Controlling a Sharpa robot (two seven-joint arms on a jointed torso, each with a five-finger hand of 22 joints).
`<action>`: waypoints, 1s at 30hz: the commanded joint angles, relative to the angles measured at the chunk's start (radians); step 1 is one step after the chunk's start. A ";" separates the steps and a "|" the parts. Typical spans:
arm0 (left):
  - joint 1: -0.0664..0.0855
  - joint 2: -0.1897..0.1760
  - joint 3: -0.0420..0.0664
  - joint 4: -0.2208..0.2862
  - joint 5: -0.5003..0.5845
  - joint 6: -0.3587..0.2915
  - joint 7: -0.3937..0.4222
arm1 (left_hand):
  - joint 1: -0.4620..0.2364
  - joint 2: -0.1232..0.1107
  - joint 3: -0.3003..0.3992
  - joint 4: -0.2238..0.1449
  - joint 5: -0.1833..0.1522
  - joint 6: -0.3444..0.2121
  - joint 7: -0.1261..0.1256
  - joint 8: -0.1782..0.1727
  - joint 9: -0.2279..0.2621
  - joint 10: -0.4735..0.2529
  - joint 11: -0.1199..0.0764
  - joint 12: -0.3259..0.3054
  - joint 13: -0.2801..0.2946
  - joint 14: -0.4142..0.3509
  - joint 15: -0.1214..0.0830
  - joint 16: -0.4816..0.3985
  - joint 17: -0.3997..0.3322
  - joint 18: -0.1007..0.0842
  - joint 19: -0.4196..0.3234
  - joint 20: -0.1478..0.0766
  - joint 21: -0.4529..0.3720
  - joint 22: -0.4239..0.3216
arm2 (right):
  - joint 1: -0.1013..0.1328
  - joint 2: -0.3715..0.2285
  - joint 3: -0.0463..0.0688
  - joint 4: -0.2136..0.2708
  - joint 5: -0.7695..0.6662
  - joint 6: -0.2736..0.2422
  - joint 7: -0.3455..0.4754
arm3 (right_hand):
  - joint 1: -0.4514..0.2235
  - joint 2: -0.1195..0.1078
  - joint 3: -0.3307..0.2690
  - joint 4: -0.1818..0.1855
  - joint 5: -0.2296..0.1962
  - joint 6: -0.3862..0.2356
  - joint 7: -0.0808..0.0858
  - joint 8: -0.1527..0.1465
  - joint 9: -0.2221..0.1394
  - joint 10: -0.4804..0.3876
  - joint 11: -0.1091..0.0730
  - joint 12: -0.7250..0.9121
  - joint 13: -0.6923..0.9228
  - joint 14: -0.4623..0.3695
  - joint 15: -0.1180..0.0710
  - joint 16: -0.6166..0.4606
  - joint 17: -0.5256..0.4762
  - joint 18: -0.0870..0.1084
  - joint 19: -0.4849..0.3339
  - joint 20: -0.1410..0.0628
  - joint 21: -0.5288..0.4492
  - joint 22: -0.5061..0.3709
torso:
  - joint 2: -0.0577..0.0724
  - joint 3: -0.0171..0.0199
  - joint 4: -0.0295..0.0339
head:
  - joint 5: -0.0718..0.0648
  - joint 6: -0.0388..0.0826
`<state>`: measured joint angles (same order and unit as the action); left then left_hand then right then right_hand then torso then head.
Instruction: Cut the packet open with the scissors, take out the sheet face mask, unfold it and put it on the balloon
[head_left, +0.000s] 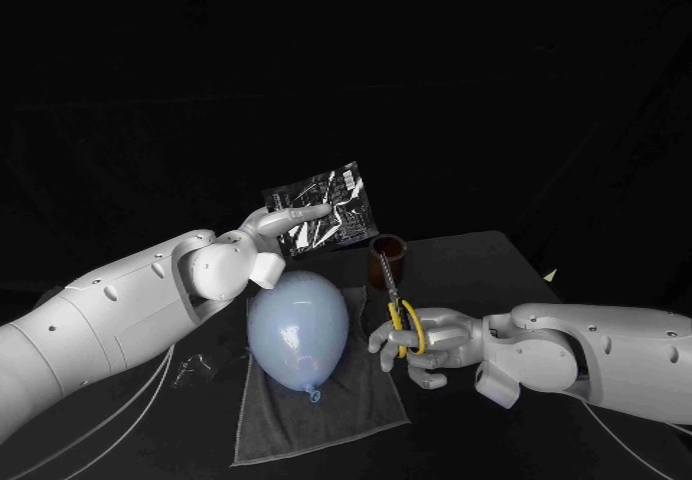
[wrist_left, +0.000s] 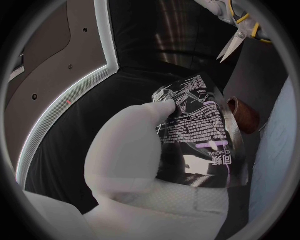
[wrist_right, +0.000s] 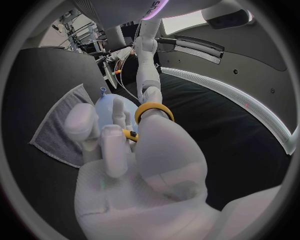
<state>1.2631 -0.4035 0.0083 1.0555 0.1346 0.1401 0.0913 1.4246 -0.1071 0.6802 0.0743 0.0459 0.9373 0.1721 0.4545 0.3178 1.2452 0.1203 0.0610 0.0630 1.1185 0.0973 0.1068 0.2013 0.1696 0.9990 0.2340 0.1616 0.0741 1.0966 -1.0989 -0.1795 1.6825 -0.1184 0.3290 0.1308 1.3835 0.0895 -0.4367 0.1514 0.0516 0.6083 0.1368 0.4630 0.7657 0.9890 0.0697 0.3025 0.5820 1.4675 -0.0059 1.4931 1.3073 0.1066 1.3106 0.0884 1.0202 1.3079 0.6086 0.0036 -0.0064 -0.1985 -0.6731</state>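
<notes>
The left hand (head_left: 274, 228) was raised above the black surface (head_left: 462, 260), and its fingers (wrist_left: 164, 106) pinched the dark, shiny packet (head_left: 323, 210) along one side. They held the packet upright in the air beyond the balloon, with its printed face turned toward the left wrist camera. Whether the packet had been cut could not be told. The right hand (head_left: 428, 345) hovered high over the surface with its fingers curled through the yellow loops of the scissors (head_left: 402, 318), gripping them. The blades pointed up and away from the robot toward the packet, and their tips were near it but apart from it. A brown cup (head_left: 388, 250) stood on the surface just behind the blades, between the packet and the right hand. The pale blue balloon (head_left: 299, 325) lay on its side on a grey towel (head_left: 325, 420) spread on the surface between the two arms. Its knotted end pointed toward the robot, and neither hand touched it.
</notes>
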 joint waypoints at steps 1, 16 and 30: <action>0.001 0.002 0.002 0.006 0.008 0.003 -0.001 | 0.000 0.011 -0.002 -0.006 0.004 0.000 0.004 0.003 0.029 0.003 0.000 0.001 0.000 0.005 0.003 -0.004 0.001 0.017 0.005 0.001 0.006 0.001 | -0.001 0.003 0.000 -0.001 -0.023 0.019 -0.003 | -0.007 -0.007 -0.027 -0.010 -0.003 -0.036 0.007 -0.041 -0.024 -0.040 0.013 -0.041 -0.045 0.052 0.012 -0.003 0.042 0.006 -0.003 0.015 -0.013 -0.001 | -0.001 0.0002 0.0006 | 0.000 -0.001; 0.001 -0.008 0.002 0.036 0.007 -0.005 -0.008 | -0.001 0.011 -0.002 -0.007 0.004 0.001 0.004 0.003 0.029 0.003 0.000 0.001 0.000 0.005 0.003 -0.004 0.001 0.016 0.006 0.000 0.006 0.001 | -0.001 0.009 0.000 -0.014 -0.010 0.026 0.000 | -0.020 -0.143 0.134 0.069 -0.002 -0.286 -0.071 -0.135 -0.158 -0.226 0.088 -0.161 -0.259 0.038 0.077 -0.003 0.014 0.030 -0.052 0.078 -0.128 -0.066 | 0.000 -0.0021 0.0012 | -0.001 -0.002; 0.001 -0.013 0.002 0.050 -0.010 -0.010 -0.053 | -0.001 0.011 -0.002 -0.008 0.004 0.001 0.004 0.003 0.030 0.003 0.000 0.002 0.000 0.005 0.002 -0.004 0.001 0.016 0.007 0.000 0.007 0.001 | -0.001 0.019 0.001 -0.028 -0.022 0.015 0.002 | -0.003 -0.166 0.180 0.121 -0.002 -0.264 -0.055 -0.080 -0.143 -0.235 0.091 -0.148 -0.291 0.035 0.080 -0.003 0.007 0.033 -0.056 0.082 -0.138 -0.077 | 0.000 0.0000 0.0016 | -0.001 -0.001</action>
<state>1.2633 -0.4190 0.0084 1.1011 0.1332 0.1298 0.0612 1.4263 -0.1055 0.6772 0.0715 0.0436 0.9365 0.1714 0.4549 0.3179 1.2451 0.1203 0.0610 0.0630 1.1184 0.0973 0.1068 0.2010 0.1685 0.9989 0.2341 0.1648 0.0737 1.0956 -1.0820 -0.1790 1.6545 -0.1298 0.3312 0.1250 1.3789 -0.0715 -0.2583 0.2693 0.0518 0.3773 0.0718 0.3794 0.6244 0.7622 0.1609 0.1502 0.2924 1.4665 0.0645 1.4890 1.3081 0.1239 1.2552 0.1651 0.8849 1.2320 0.6081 0.0029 -0.0053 -0.2008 -0.6752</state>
